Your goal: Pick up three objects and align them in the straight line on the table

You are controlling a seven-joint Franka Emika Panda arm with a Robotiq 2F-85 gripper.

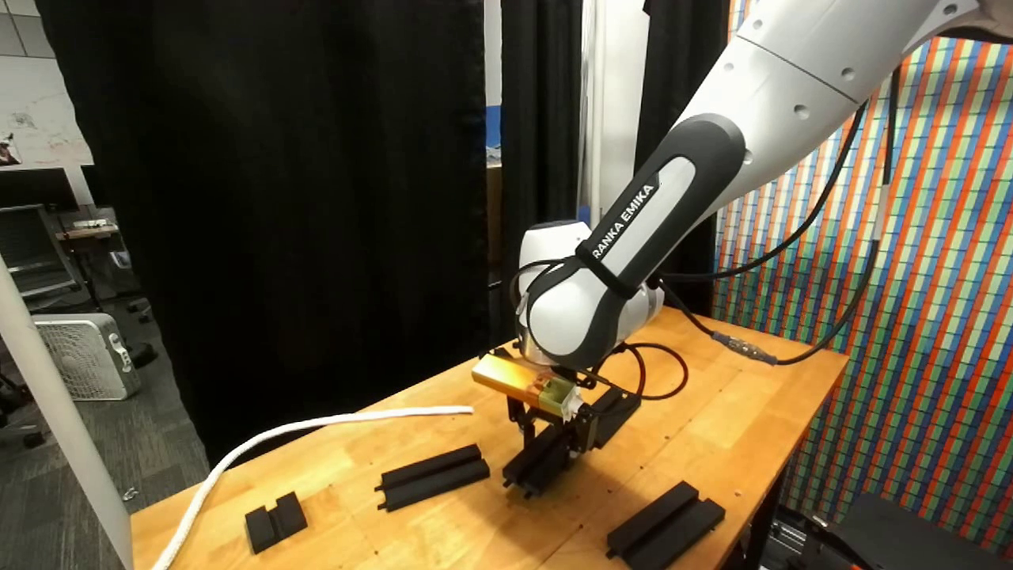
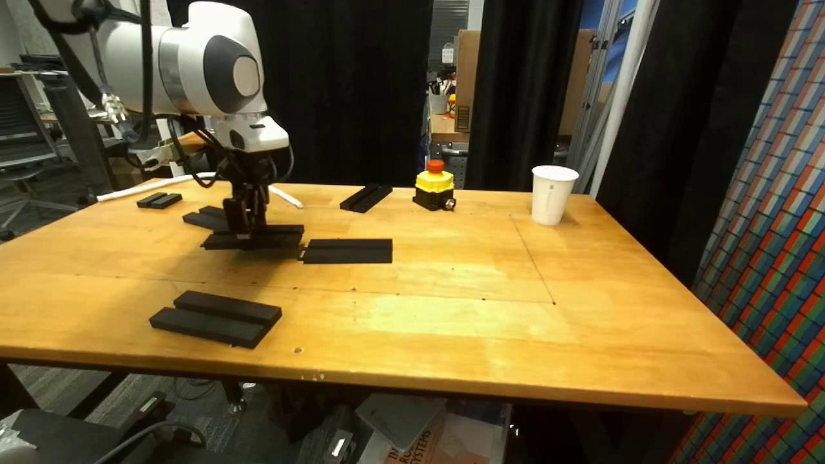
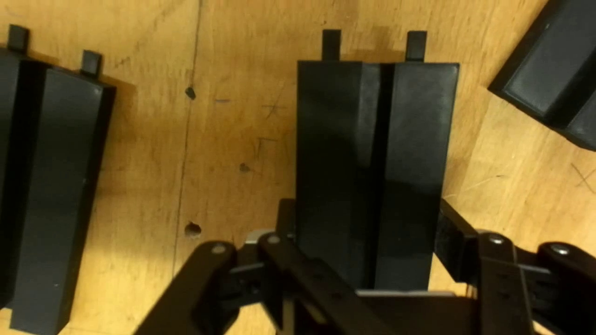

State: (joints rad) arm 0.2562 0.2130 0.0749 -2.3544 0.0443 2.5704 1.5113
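Wrist view: a black bar [image 3: 365, 170] is clasped inside the pincer [image 3: 368, 230].
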